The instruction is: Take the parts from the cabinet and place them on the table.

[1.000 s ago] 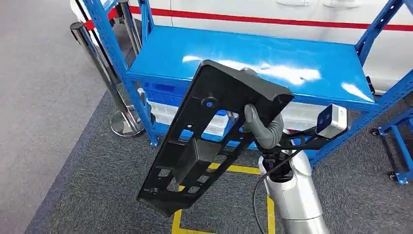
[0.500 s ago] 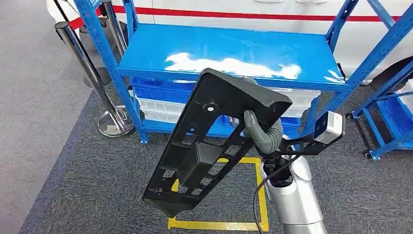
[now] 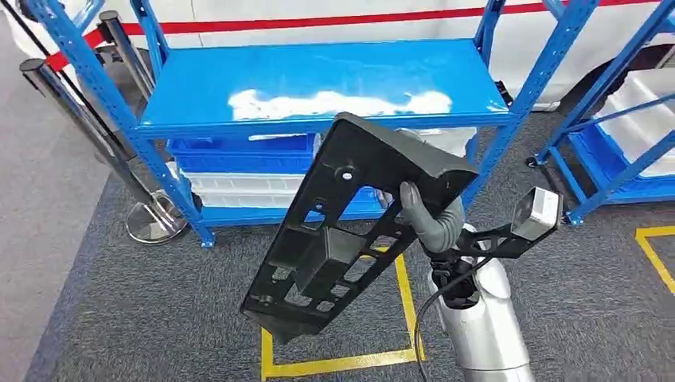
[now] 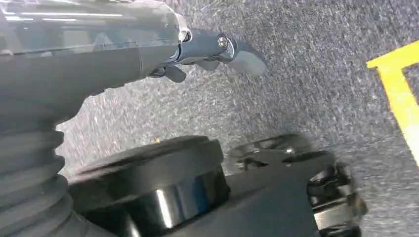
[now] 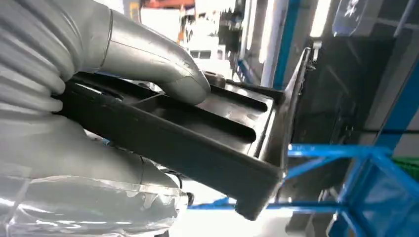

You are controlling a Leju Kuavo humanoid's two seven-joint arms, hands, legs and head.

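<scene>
A long black plastic part (image 3: 350, 231) with several cut-outs hangs tilted in front of me in the head view, above the grey carpet. My right hand (image 3: 430, 219) grips it near its upper end, the thumb pressed on its ribbed face. The right wrist view shows the same part (image 5: 207, 133) held in my right hand (image 5: 148, 74). My left hand (image 4: 217, 47) hangs over the carpet and holds nothing, its fingers loosely extended. The blue cabinet shelf (image 3: 318, 79) stands behind the part, its top bare and shiny.
A blue bin (image 3: 239, 151) and a white bin (image 3: 239, 187) sit on the cabinet's lower shelves. A steel post with a round base (image 3: 151, 223) stands at its left. A second blue rack (image 3: 613, 151) is at the right. Yellow tape (image 3: 406, 286) marks the carpet.
The whole picture has shifted: the camera has turned, so the cabinet sits farther left and a second rack has come in at the right. The part stays in my right hand.
</scene>
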